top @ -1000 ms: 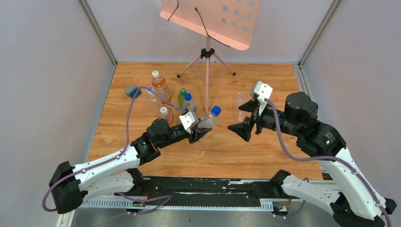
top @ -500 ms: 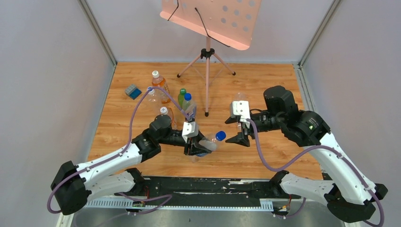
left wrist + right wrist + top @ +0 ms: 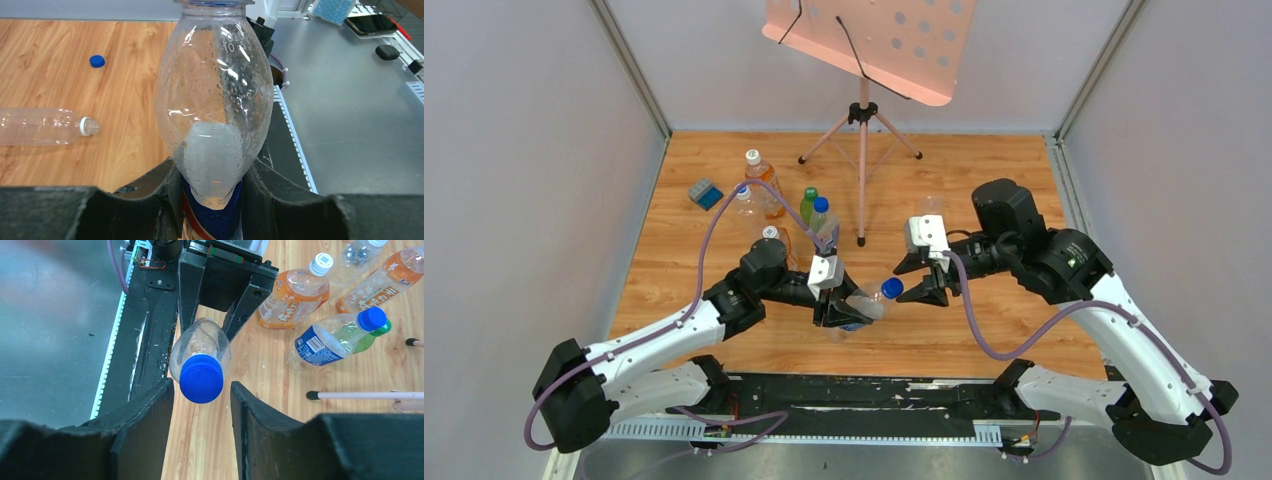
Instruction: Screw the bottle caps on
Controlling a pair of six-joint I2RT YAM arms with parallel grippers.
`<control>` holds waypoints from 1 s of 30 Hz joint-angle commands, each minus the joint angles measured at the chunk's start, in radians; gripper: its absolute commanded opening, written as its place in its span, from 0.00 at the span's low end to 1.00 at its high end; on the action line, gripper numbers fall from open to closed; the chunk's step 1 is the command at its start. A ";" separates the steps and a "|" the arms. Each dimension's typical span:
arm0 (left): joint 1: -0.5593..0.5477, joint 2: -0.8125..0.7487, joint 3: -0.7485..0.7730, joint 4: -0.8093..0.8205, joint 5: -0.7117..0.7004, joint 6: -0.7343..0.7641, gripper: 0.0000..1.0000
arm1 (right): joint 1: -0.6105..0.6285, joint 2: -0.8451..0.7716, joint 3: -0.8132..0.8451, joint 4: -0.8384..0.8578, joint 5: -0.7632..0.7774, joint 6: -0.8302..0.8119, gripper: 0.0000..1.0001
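Though unseen from top, 1 loose blue cap (image 3: 97, 61), L-wrist view.

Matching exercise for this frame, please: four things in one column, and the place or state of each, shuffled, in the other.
Things
1. clear bottle
2. loose blue cap
3. capless bottle
4. right gripper

Places or states
A. lying on its side on the table
B. fingers on either side of the fitted cap
C. clamped in the left gripper
D. alone on the wood, on no bottle

Pairs: 1-C, 2-D, 3-A, 4-B
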 commanded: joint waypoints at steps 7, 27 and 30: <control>0.004 -0.006 0.059 0.006 -0.032 0.016 0.10 | 0.004 0.043 0.052 -0.015 -0.040 0.035 0.18; -0.330 -0.002 0.004 0.004 -0.988 0.292 0.11 | -0.028 0.093 0.061 0.103 0.282 0.964 0.68; -0.276 -0.028 0.015 -0.110 -0.802 0.241 0.10 | -0.028 0.018 0.026 0.102 0.237 0.676 0.72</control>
